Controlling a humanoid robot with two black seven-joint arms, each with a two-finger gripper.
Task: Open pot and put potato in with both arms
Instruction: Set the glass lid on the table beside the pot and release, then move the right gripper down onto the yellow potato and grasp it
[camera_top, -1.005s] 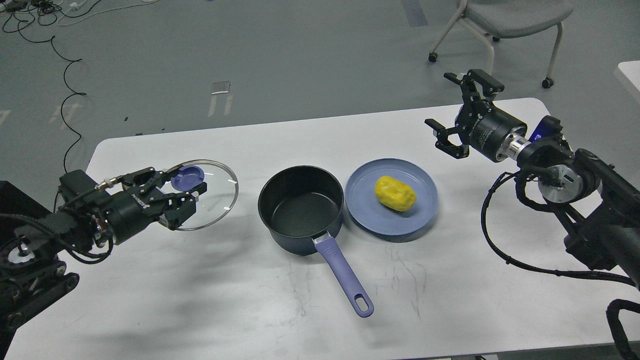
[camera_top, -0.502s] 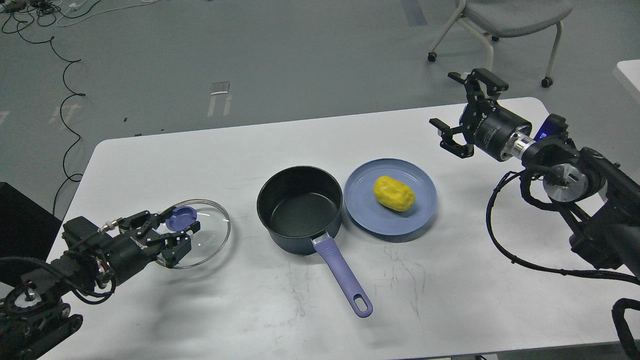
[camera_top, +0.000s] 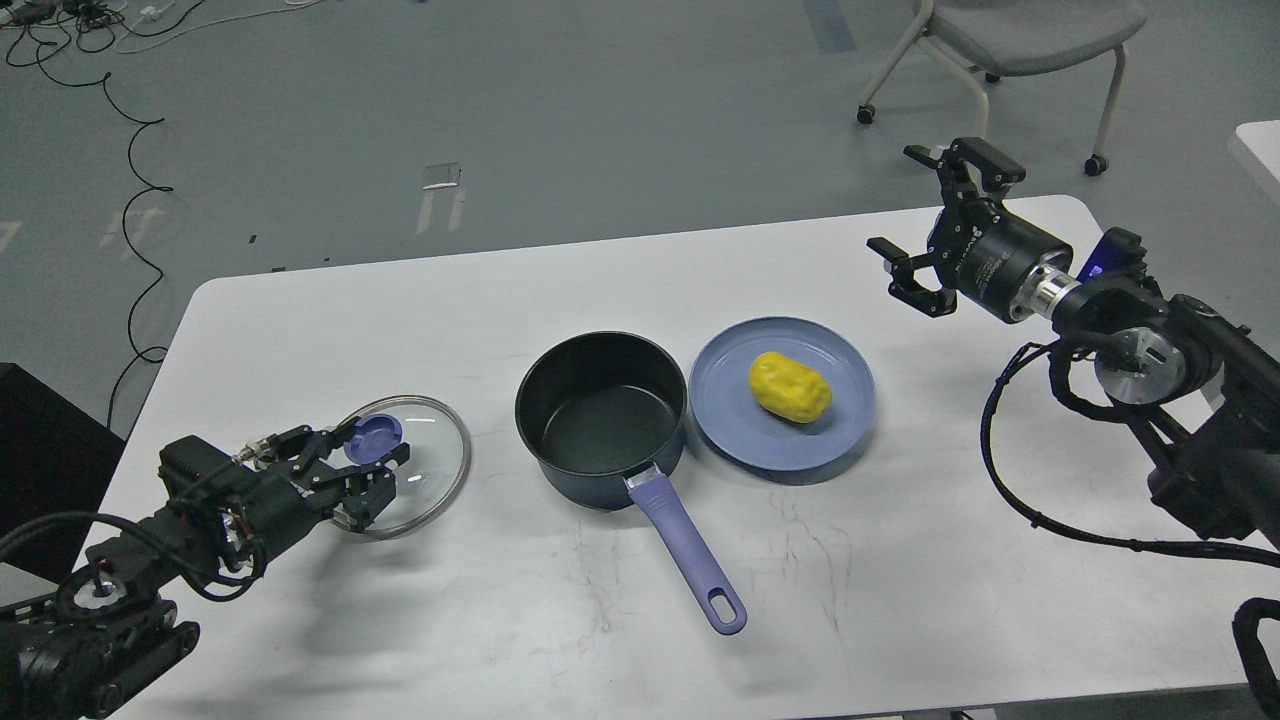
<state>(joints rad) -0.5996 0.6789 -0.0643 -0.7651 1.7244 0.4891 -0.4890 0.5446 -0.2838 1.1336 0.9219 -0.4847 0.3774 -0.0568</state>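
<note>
The pot (camera_top: 600, 425) stands open at the table's middle, its black inside empty and its purple handle (camera_top: 690, 560) pointing toward me. Its glass lid (camera_top: 425, 470) lies low at the table's left, about a third of a lid's width from the pot. My left gripper (camera_top: 372, 462) is shut on the lid's purple knob (camera_top: 373, 437). The yellow potato (camera_top: 790, 387) lies on a round blue plate (camera_top: 740, 440) just right of the pot. My right gripper (camera_top: 915, 215) is open and empty, raised above the table's far right, beyond the plate.
The white table (camera_top: 900, 560) has faint scuff marks near the front. A grey wheeled chair (camera_top: 1010, 40) stands on the floor behind the far right corner. Cables (camera_top: 130, 150) lie on the floor at the far left.
My left gripper carried the lid down and toward the table's front left, then shifted slightly right. My right gripper drifted a little to the right, still open.
</note>
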